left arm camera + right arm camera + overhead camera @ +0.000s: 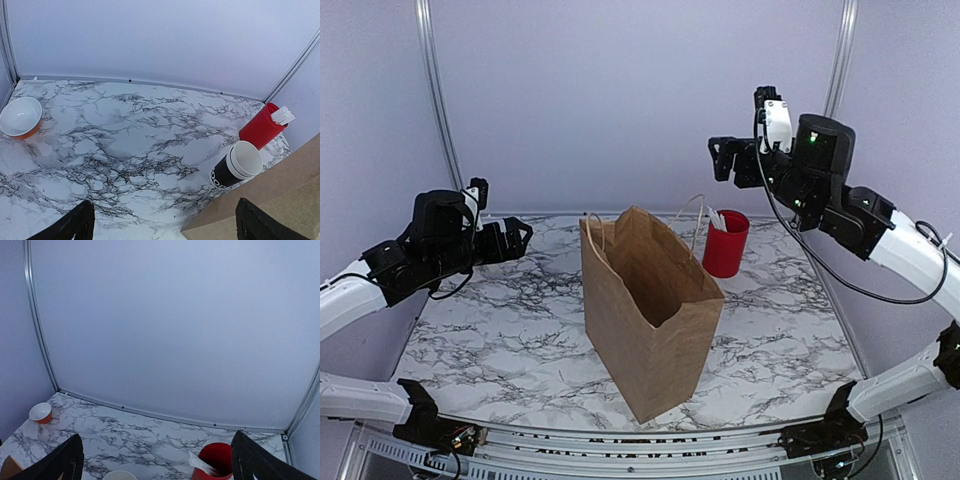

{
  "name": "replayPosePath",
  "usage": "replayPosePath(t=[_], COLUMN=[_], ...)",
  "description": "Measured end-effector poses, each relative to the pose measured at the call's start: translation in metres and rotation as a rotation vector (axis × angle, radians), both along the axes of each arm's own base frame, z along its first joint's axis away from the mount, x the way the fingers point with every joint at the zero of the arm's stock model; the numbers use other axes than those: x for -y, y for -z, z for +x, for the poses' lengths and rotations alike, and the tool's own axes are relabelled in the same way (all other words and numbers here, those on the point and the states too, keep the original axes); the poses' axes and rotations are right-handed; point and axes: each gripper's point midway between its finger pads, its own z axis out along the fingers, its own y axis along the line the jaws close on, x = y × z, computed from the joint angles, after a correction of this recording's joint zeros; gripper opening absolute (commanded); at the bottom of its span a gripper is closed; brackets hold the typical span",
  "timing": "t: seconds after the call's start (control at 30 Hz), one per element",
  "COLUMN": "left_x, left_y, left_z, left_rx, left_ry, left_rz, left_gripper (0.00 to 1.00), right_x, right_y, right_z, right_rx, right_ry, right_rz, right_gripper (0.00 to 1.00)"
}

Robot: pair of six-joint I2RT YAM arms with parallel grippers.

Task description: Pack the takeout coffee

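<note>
The left pincer point(520, 238) gapes wide, empty; the right pincer point(718, 162) likewise (both raised). The nested cups point(236, 167), 1 black around 1 cream, stand seemingly upright on the worktop point(125, 145) just beyond the paper bag point(650, 300), ahead-right of the left pincer; the right arm point(860, 220) looks nearer.

- The white marble-patterned table top with dark veins point(500, 330) carries four things.
- A tall brown paper bag with string handles point(650, 320) stands upright and open near the middle, a little toward the near edge.
- A red cup holding white utensils point(725, 245) stands upright toward the far right corner, behind the bag.
- A small black paper cup with a white mark point(231, 170) stands upright just beside the red cup, its cream mouth showing.
- A small orange-and-white bowl point(20, 117) sits upright by the far left corner.
</note>
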Motion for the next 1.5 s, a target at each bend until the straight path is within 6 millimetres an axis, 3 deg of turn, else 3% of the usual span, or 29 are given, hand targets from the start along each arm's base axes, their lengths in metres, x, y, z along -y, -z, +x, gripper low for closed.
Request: replayPosePath(t=[0.23, 0.33, 0.43, 0.53, 0.6, 0.7, 0.8, 0.9, 1.07, 1.17, 1.43, 1.5], left_x=[-0.018, -0.027, -0.034, -0.044, -0.054, -0.069, -0.089, -0.108, -0.126, -0.134, -0.173, -0.192], left_y=[-0.013, -0.014, -0.017, -0.011, 0.002, 0.028, 0.063, 0.082, 0.081, 0.085, 0.112, 0.116], left_z=[0.002, 0.006, 0.011, 0.02, 0.026, 0.031, 0.031, 0.03, 0.037, 0.038, 0.033, 0.032], left_rx=[0.057, 0.074, 0.098, 0.105, 0.102, 0.093, 0.069, 0.052, 0.087, 0.105, 0.1, 0.1], left_ry=[-0.085, -0.126, -0.164, -0.212, -0.25, -0.292, -0.342, -0.393, -0.473, -0.508, -0.626, -0.683], left_rz=[0.025, 0.056, 0.082, 0.104, 0.119, 0.136, 0.155, 0.172, 0.189, 0.213, 0.332, 0.346], left_gripper=[0.99, 0.99, 0.99, 0.99, 0.99, 0.99, 0.99, 0.99, 0.99, 0.99, 0.99, 0.99], right_x=[0.133, 0.181, 0.232, 0.264, 0.276, 0.285, 0.297, 0.307, 0.313, 0.315, 0.301, 0.295], right_y=[0.058, 0.099, 0.161, 0.219, 0.26, 0.303, 0.323, 0.323, 0.333, 0.325, 0.313, 0.324], right_z=[0.031, 0.036, 0.036, 0.028, 0.018, 0.002, -0.002, 0.005, 0.003, 0.006, 0.015, 0.018], right_rx=[-0.063, -0.113, -0.191, -0.248, -0.26, -0.265, -0.263, -0.209, -0.157, -0.098, 0.013, -0.011], right_ry=[0.298, 0.399, 0.509, 0.588, 0.621, 0.66, 0.716, 0.764, 0.795, 0.798, 0.704, 0.667], right_rz=[0.028, 0.047, 0.068, 0.071, 0.061, 0.025, -0.011, -0.03, -0.058, -0.046, -0.05, -0.079], right_gripper=[1.0, 1.0, 1.0, 0.96, 0.93, 0.94, 0.96, 0.97, 0.99, 1.0, 0.97, 0.97])
